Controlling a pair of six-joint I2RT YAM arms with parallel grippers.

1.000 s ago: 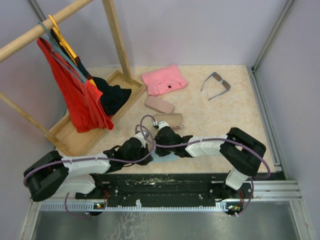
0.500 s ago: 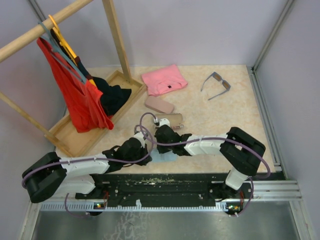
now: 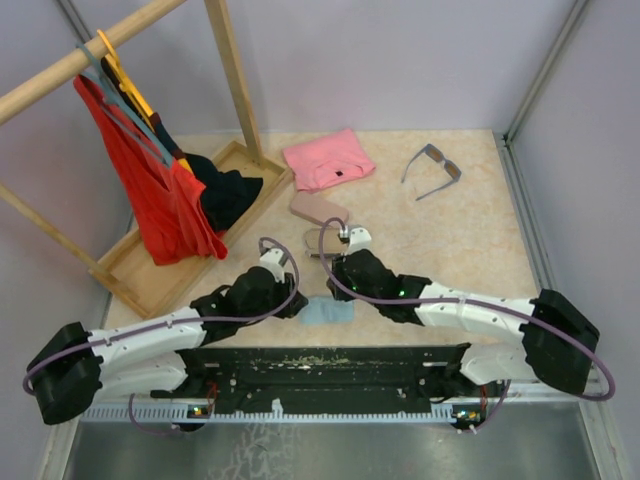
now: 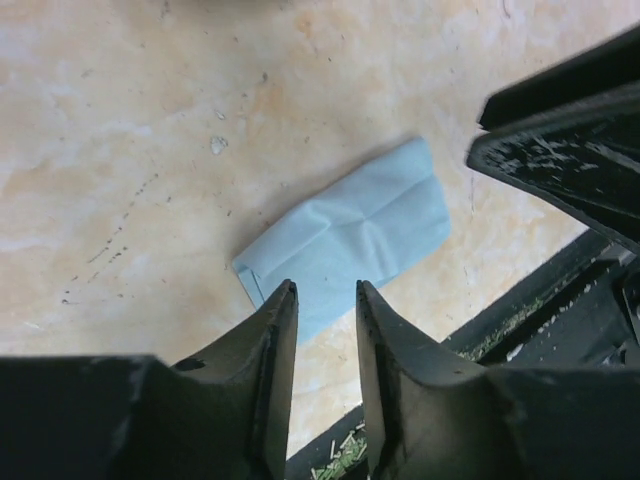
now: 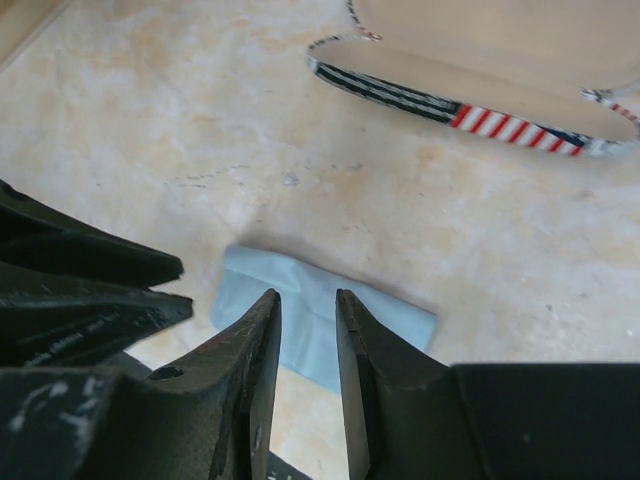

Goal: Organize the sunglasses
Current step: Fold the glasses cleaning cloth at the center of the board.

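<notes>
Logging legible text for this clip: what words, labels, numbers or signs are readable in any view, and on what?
No text can be read in any view.
pink folded garment: small dark tag, too small to read.
flag-patterned case: stripes only, no letters.
light blue cloth: blank.
grey-blue sunglasses: no marking can be made out.

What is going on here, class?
Both arms reach in over a folded light blue cloth lying flat at the near edge of the table. The left gripper and right gripper hover over it, jaws slightly apart, holding nothing. The grey-blue sunglasses lie untouched at the far right; a flag-patterned case sits beside the right gripper.
</notes>
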